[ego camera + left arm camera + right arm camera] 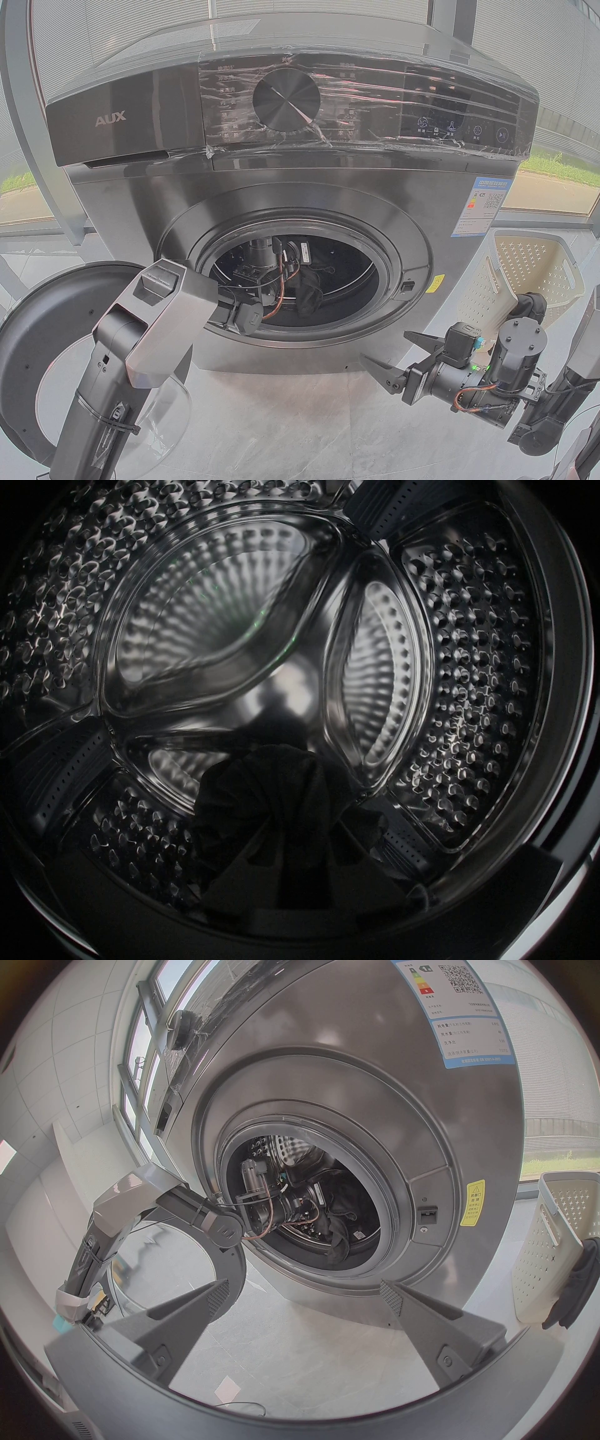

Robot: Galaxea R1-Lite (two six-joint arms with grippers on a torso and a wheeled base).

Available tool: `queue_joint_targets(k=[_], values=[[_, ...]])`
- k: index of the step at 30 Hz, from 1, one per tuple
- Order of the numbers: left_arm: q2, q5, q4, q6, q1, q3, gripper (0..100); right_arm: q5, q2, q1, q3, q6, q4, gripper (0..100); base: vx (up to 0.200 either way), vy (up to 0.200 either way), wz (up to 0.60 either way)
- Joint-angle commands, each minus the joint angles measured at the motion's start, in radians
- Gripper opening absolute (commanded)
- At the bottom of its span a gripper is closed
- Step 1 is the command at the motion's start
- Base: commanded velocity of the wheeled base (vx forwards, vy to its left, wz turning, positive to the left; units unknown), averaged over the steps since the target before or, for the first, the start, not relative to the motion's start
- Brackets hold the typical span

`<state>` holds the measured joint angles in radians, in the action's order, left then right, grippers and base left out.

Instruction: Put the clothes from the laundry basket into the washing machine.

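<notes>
The washing machine (294, 187) stands with its round opening uncovered. My left arm reaches into the drum (206, 624). There my left gripper (300, 833) is shut on a dark garment (275, 786), which bunches between the fingers and hangs down inside the opening (309, 292). My right gripper (384, 347) hangs open and holds nothing, low in front of the machine's right side, left of the laundry basket (537, 262). Another dark piece of clothing (531, 305) drapes over the basket's near rim (578, 1291).
The machine's round door (44, 337) is swung wide open at the left, close behind my left arm. Pale tiled floor (300, 419) lies free in front of the machine. The cream perforated basket (556, 1241) leans beside the machine's right corner.
</notes>
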<state>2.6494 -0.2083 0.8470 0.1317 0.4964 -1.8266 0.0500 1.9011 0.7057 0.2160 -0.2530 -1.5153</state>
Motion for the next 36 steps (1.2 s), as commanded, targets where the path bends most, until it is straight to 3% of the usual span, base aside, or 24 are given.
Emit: queue_joint_targets(k=[1, 6, 7, 15, 22, 33, 34, 36], values=[[0.050, -0.010, -0.002, 0.002, -0.009, -0.071, 0, -0.001, 0.003, -0.002, -0.001, 0.000, 0.000, 100, 0.000, 0.000, 0.00], [0.044, -0.011, -0.002, 0.000, -0.006, -0.007, 0, -0.006, 0.004, -0.012, -0.001, 0.000, -0.002, 100, 0.000, 0.000, 0.00], [0.041, -0.011, -0.003, 0.002, -0.006, 0.003, 100, -0.006, 0.004, -0.017, -0.001, 0.000, -0.002, 100, 0.000, 0.000, 0.00], [-0.023, -0.010, 0.000, 0.002, 0.021, 0.124, 100, -0.041, 0.000, -0.028, -0.033, 0.006, -0.006, 100, 0.000, 0.000, 0.00], [-0.065, 0.046, -0.009, -0.004, 0.053, 0.293, 100, -0.041, 0.006, -0.028, -0.035, 0.006, -0.031, 100, 0.000, 0.000, 0.00], [0.007, 0.047, -0.011, -0.027, 0.045, 0.279, 100, -0.041, 0.006, -0.026, -0.033, 0.008, -0.031, 100, 0.000, 0.000, 0.00], [0.012, 0.047, -0.013, -0.027, 0.044, 0.273, 0, -0.041, 0.006, -0.028, -0.033, 0.008, -0.031, 100, 0.000, 0.000, 0.00], [0.017, 0.047, -0.014, -0.026, 0.042, 0.265, 0, -0.041, 0.004, -0.026, -0.033, 0.008, -0.032, 100, 0.000, 0.000, 0.00]])
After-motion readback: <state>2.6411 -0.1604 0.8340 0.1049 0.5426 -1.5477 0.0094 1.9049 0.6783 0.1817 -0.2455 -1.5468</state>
